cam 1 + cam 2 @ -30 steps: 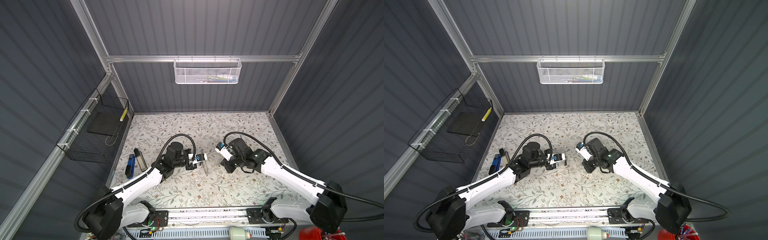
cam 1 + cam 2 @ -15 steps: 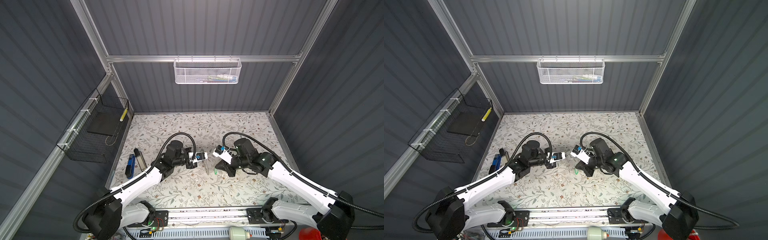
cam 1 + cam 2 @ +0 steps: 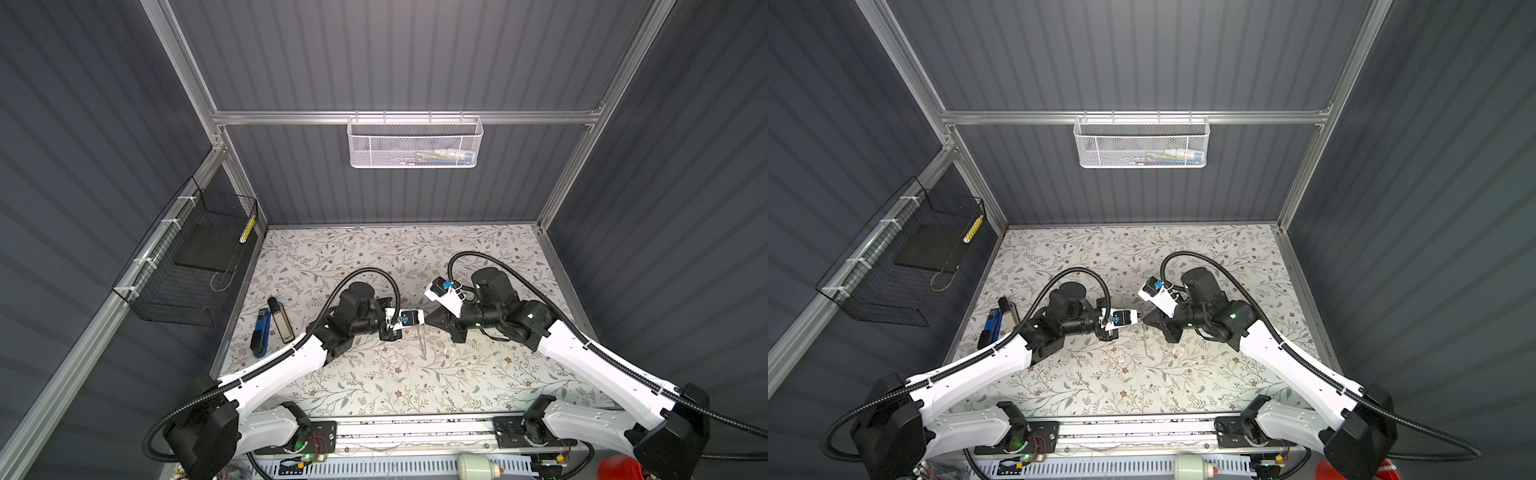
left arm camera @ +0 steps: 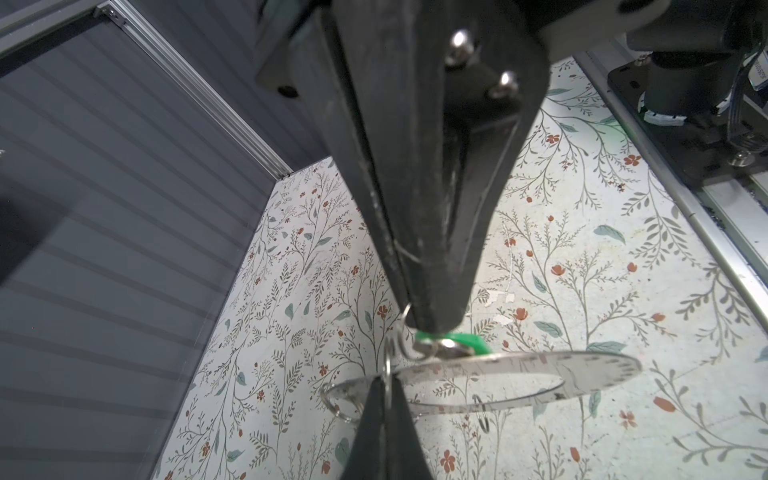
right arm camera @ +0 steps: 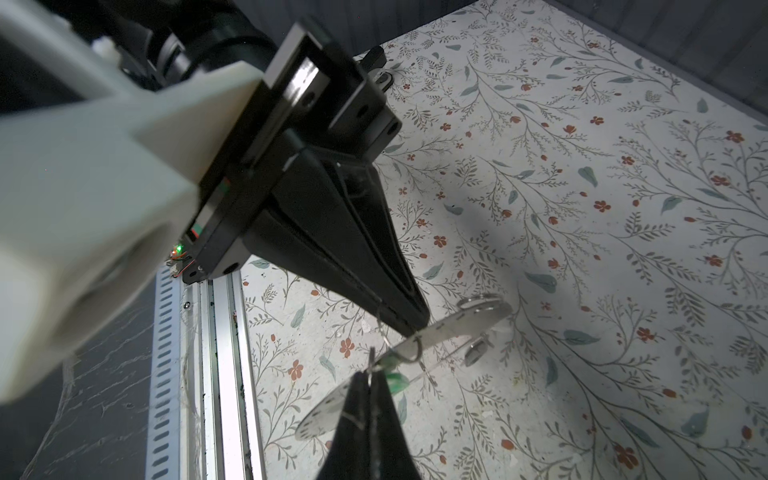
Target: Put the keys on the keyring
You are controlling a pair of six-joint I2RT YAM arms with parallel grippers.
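Two grips: left fingers (image 4: 370,440) clamped the keyring (image 4: 590,368); right fingers (image 5: 349,440) pinched the green key tag (image 5: 397,380).
Keyring: aloft above the bench (image 3: 374,374) centre.
Bench: floral print.
Room: grey ribbed walls (image 3: 395,62) around the bench.

Robot lab cell — grey ribbed walls (image 3: 395,54), aluminium frame (image 3: 291,117), floral tabletop (image 3: 374,257), white mesh basket (image 3: 395,149), black wire basket (image 3: 178,299)
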